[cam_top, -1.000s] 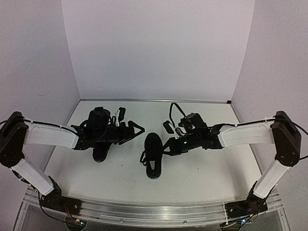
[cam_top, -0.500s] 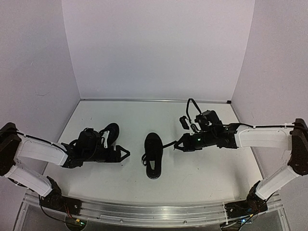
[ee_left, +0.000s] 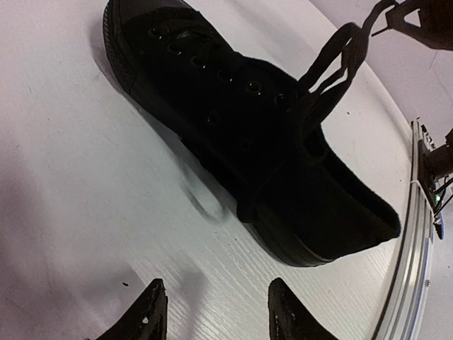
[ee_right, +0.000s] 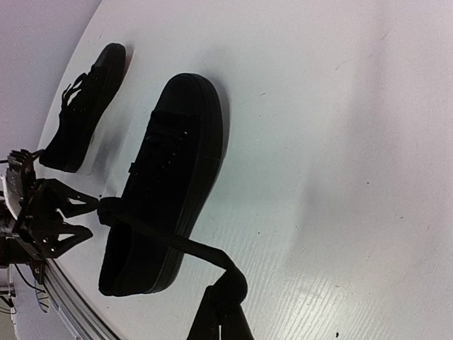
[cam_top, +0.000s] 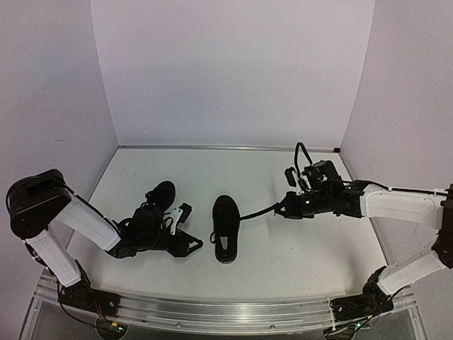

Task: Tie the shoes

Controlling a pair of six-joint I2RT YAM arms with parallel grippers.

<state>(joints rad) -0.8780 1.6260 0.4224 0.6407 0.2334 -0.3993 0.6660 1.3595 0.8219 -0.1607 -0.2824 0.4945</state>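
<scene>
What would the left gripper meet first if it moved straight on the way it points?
Probably the loose lace at the left side of the middle shoe: the open left gripper faces it across bare table, nothing between. Depth is unclear from the wrist view.

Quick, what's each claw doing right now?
The left gripper is open, holding nothing.
The right gripper is closed on the lace of the middle shoe.

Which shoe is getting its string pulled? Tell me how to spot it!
Find the white table and look at its middle. The shoe lies right there. Unlike the other shoe farther left, its lace stretches tight to the right gripper, which pinches it.
</scene>
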